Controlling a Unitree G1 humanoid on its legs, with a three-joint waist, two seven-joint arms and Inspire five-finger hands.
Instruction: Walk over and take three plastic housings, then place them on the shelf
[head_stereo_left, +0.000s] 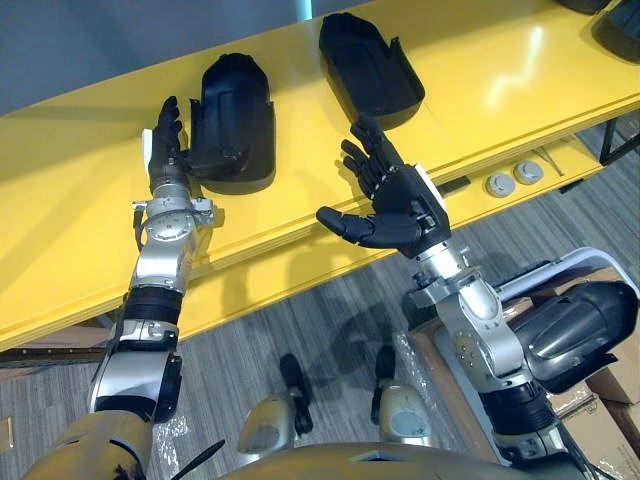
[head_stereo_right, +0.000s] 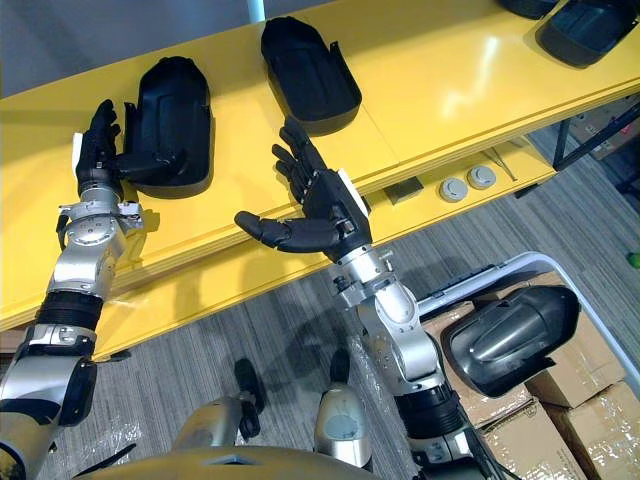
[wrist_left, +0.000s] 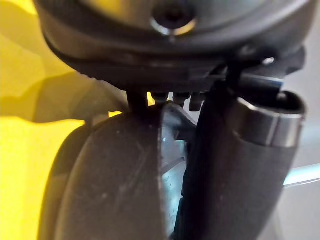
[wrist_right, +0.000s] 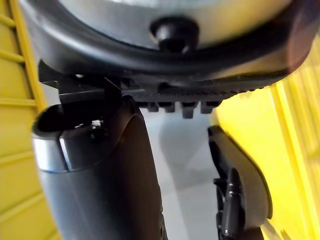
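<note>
One long yellow shelf (head_stereo_left: 70, 200) carries several black plastic housings; another housing (head_stereo_left: 575, 330) lies on the boxes (head_stereo_right: 560, 400) low at the robot's right. The left housing (head_stereo_left: 235, 115) has the left hand (head_stereo_left: 165, 150) against it, with fingers straight along the outer wall and the thumb laid over the rim, so no firm hold. Lift that thumb clear before drawing back, or the housing may drag. The right hand (head_stereo_left: 405, 200) hangs spread and empty near the second housing (head_stereo_left: 370, 65).
</note>
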